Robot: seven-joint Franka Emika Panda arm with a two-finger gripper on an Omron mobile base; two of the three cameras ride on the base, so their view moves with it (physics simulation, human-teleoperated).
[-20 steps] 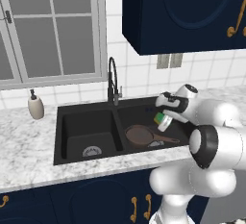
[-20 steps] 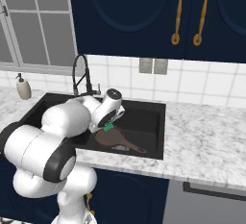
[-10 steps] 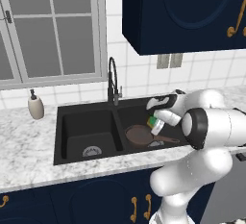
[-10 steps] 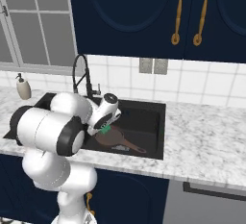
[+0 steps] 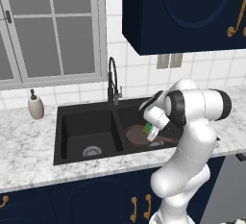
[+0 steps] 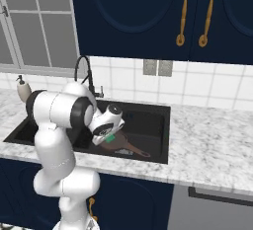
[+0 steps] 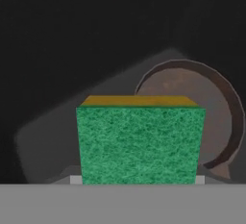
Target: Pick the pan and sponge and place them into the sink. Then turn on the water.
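Note:
My gripper [image 5: 153, 130] is shut on the sponge [image 5: 153, 131], a green block with a yellow edge, and holds it above the right basin of the black sink [image 5: 61, 139]. The reddish-brown pan [image 5: 136, 134] lies in that basin just below the sponge, its handle pointing right. From the right, the sponge [image 6: 109, 139] hangs at my gripper [image 6: 107, 136] over the pan [image 6: 117, 148] inside the sink [image 6: 166, 134]. In the hand view the sponge [image 7: 139, 141] fills the lower middle, with the pan [image 7: 199, 115] behind it on the sink floor [image 7: 67, 55]. No water shows at the faucet [image 5: 113, 81].
A cream soap dispenser [image 5: 35, 106] stands on the marble counter [image 5: 29, 146] left of the sink. The left basin [image 5: 89, 136] holds nothing but its drain. Dark wall cabinets [image 5: 187, 11] hang above, and my bent elbow [image 5: 206, 105] sits right of the basin.
My hand has carried the sponge left and slightly down, staying above the pan. The elbow has swung up and out. The pan has not moved.

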